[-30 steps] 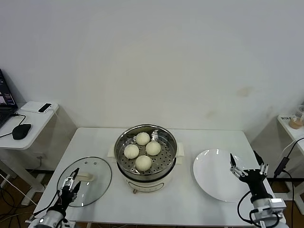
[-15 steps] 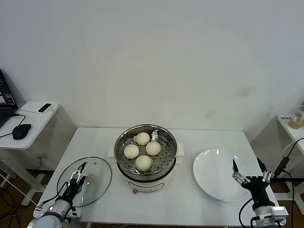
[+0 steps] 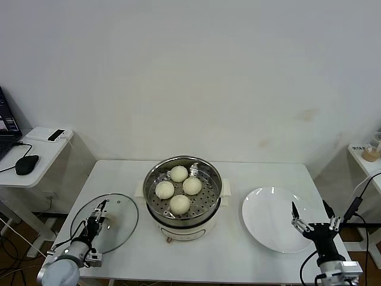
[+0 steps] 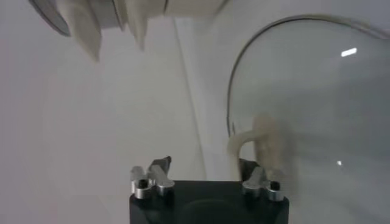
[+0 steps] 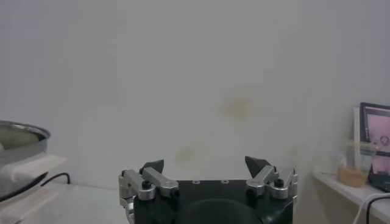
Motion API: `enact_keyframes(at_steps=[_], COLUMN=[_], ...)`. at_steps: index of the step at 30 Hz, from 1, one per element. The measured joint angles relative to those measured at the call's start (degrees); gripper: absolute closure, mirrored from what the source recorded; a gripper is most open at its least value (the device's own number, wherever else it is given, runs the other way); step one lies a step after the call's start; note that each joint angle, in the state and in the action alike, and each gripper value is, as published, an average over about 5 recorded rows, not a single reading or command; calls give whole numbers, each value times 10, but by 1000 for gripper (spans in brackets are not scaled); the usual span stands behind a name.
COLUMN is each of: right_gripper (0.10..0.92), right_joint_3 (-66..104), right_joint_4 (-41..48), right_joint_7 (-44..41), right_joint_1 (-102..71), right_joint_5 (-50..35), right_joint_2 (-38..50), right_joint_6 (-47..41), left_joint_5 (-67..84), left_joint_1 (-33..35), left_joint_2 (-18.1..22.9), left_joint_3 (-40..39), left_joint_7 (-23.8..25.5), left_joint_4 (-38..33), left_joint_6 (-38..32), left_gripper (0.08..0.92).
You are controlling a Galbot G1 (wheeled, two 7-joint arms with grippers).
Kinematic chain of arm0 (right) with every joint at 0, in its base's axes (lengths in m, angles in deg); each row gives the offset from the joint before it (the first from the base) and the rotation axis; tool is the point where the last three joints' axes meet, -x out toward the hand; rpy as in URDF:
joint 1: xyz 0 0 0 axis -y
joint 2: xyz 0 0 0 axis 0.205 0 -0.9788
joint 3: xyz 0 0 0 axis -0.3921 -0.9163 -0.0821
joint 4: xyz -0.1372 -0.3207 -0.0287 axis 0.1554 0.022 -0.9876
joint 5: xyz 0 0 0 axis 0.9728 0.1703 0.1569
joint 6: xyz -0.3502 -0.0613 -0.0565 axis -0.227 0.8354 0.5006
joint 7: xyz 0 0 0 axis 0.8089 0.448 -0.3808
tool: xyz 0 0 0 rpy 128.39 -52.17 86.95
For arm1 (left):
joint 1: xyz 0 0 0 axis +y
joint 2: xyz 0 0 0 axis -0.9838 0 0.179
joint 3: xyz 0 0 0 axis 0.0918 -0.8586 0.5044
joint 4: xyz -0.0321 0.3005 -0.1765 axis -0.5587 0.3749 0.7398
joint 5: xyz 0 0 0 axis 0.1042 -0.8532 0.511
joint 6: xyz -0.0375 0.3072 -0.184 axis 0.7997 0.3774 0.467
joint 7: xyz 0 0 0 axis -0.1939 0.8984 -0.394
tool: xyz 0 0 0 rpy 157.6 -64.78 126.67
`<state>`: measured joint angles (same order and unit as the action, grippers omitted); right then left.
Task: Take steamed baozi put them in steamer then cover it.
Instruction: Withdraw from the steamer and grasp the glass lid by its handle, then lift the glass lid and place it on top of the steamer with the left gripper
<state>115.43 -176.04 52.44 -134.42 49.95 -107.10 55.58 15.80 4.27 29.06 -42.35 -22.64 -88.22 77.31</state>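
White table [image 3: 119, 173] — left hand [image 3: 98, 215] (fingers half-hidden) over cover [image 3: 119, 217].

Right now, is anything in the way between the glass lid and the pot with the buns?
Nothing visible. The cover lies flat on the table left of the steamer, with the left tool at its handle. Only bare tabletop lies between them; the steamer's top is open.

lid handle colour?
Cream-white handle on the clear glass lid; clearest in the left wrist view.
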Motion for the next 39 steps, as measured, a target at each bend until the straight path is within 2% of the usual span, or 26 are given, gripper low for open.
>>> enact_keyframes(at_steps=[12,16,24,39], right_gripper=[203,203,203,203], right_joint_3=[-7,-10,-17,-31], right_joint_4=[-3,-4,-5,-6], right_joint_7=[-1,-2,-3,-5], right_joint_1=[3,4,8,14], right_joint_5=[-3,-4,-5,0], right_joint_2=[8,11,20,32], right_joint_6=[-6,-6,-6,-5], left_joint_5=[31,40,42,53], left_joint_1=[3,9,32,109], left_joint_2=[6,11,23,53], left_joint_3=[8,14,33,85], left_joint_7=[-13,-20,-35,-29], left_joint_4=[-8,-17,-55,-190], left_joint_6=[-3,-2,10,81], left_gripper=[786,865,872,872])
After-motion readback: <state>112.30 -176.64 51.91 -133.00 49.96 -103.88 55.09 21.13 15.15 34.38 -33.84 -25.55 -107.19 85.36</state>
